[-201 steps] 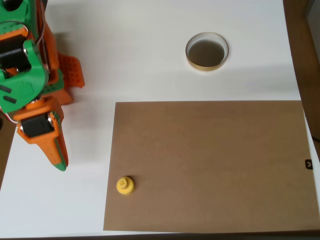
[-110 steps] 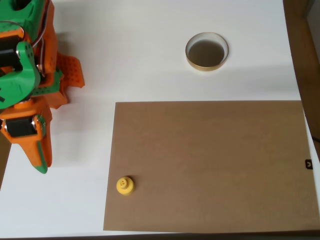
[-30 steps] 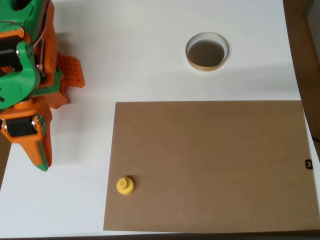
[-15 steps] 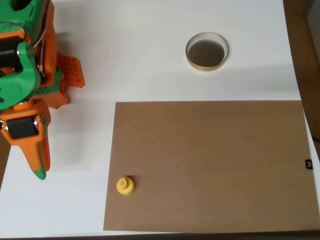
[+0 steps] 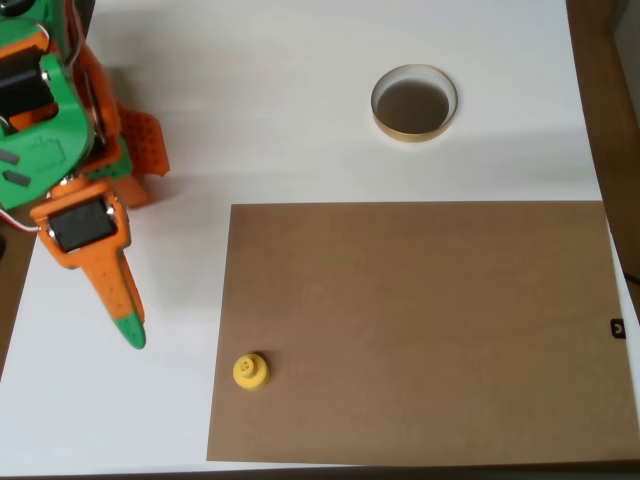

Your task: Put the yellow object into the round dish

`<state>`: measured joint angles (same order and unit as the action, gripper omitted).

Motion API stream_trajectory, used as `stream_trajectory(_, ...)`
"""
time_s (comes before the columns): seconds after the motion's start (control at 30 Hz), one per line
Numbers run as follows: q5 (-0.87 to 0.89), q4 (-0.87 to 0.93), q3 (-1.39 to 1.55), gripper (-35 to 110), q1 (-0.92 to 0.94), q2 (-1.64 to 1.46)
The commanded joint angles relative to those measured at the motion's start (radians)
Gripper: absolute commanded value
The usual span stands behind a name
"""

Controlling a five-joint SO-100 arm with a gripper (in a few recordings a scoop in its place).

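my gripper (image 5: 128, 325) hangs over the white tabletop (image 5: 300, 120) near its left edge, green-tipped fingers partly open and still opening, holding nothing. the yellow object (image 5: 250, 371) sits upright at the lower left corner of the brown mat (image 5: 420, 330), just inside the mat's left edge, near my fingertip but apart from it. the round dish (image 5: 414, 102) stands well apart, toward the tabletop's far edge, off the mat. the piece looks like light, stiff, smooth plastic, so it could slip or skid. i judge the narrower knob on top is the best place to pinch, squarely, once the fingers have opened.
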<state>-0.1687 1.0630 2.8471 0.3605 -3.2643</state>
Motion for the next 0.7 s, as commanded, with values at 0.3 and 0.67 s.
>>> stream_trajectory(0.3, -0.025, -0.025, -0.230, 33, -0.112, 0.207)
stream_trajectory(0.67, -0.014, 0.023, -0.603, 35, -0.195, 0.744)
